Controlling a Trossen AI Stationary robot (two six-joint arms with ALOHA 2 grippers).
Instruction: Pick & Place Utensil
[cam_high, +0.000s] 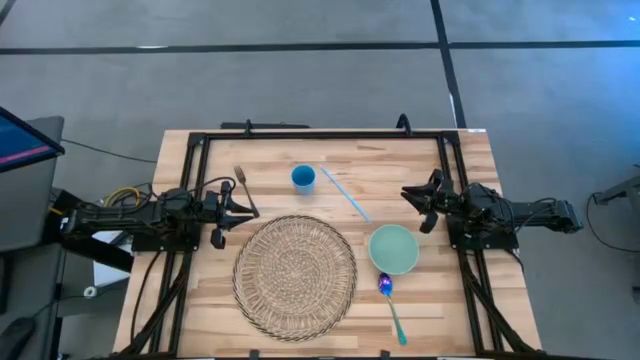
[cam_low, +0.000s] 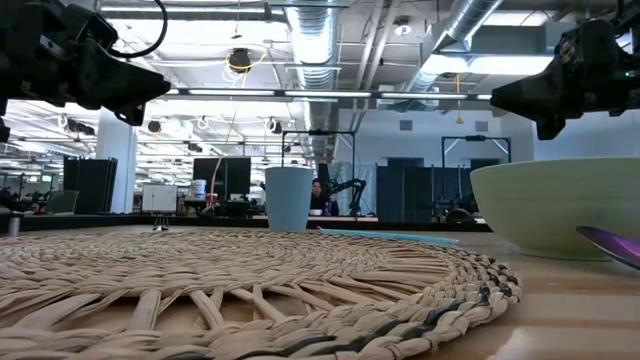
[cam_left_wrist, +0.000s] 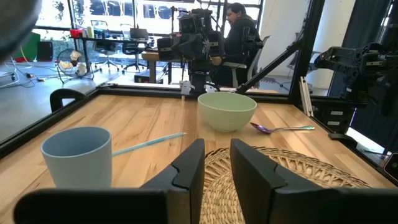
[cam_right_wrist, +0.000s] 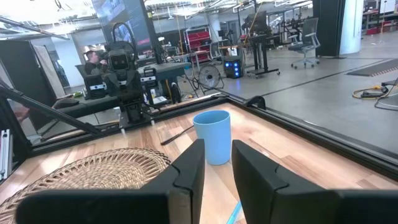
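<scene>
Utensils lie in three places around the round woven placemat (cam_high: 295, 277), which sits in the middle of the wooden counter (cam_high: 470, 300). A spoon (cam_high: 391, 302) with a purple bowl and a teal handle lies flat on the counter just beside the right edge of the placemat, its bowl end touching or almost touching the near rim of the pale green bowl (cam_high: 394, 248); this bowl stands to the right of the placemat, close to it. A dark fork (cam_high: 241, 179) lies on the counter beyond the far left edge of the placemat, near the left gripper (cam_high: 252, 209). A thin light blue straw-like stick (cam_high: 346, 194) lies slanted on the counter beyond the placemat, between the blue cup (cam_high: 303, 179) and the green bowl; the cup stands upright beyond the far edge of the placemat. The left gripper hovers above the counter at the left side of the placemat, pointing toward it, and its fingers (cam_left_wrist: 189, 171) are parted a little with nothing between them. The right gripper (cam_high: 415, 197) hovers to the right of the placemat, beyond the green bowl, and its fingers (cam_right_wrist: 187, 168) are also slightly parted and hold nothing. In the room behind the counter a person (cam_left_wrist: 239, 31) sits.
</scene>
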